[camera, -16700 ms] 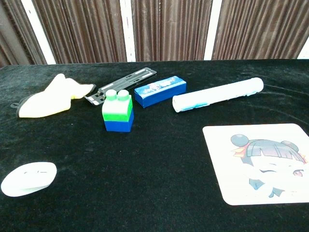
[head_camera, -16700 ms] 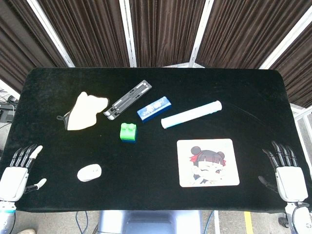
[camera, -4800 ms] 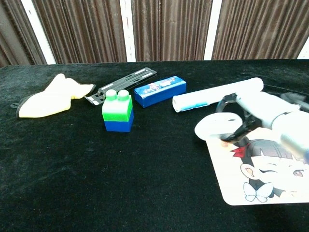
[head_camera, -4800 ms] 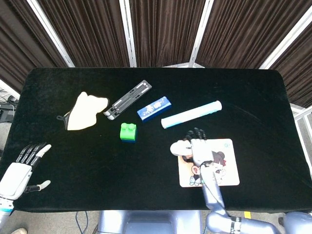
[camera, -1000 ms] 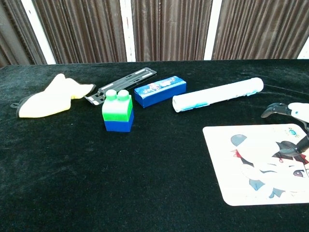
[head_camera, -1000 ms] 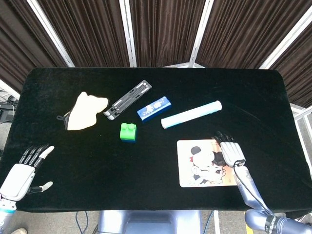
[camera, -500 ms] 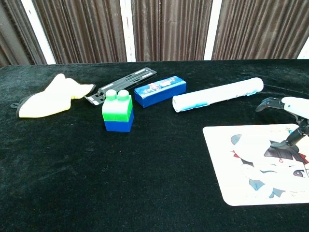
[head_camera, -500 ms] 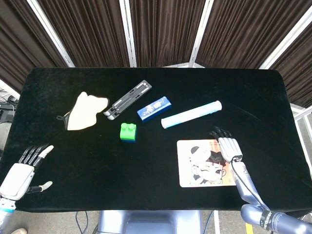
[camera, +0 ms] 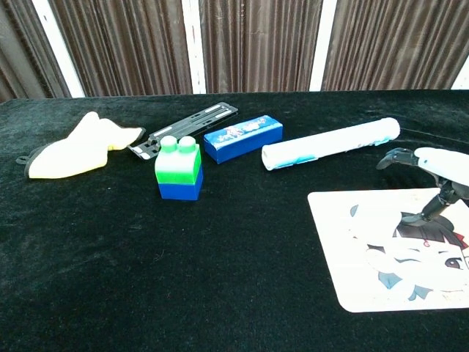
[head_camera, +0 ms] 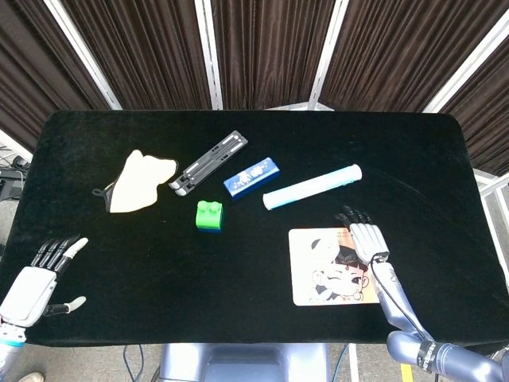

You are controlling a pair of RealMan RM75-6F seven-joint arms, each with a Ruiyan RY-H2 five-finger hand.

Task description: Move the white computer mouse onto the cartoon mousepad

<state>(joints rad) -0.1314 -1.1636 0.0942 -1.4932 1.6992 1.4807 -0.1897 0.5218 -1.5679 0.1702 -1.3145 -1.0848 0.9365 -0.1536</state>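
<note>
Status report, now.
Left hand open, at table edge. Right hand open, over cartoon mousepad corner. White computer mouse on the mousepad, unheld. Nothing in the way.

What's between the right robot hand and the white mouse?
Nothing visible: the white mouse lies on the cartoon mousepad, left part; the right robot hand is over its far-right corner, thumb against the mouse.

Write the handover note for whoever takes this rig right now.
Left hand: open, holding nothing, at the near left edge of the table.
Right hand: open, fingers spread, holding nothing, over the far right part of the cartoon mousepad.
White computer mouse: lies on the mousepad's far left part, against the right hand's thumb.
Done: mouse is on the pad.
Left: probably finishing the push on the mouse, then drawing the right hand clear.
</note>
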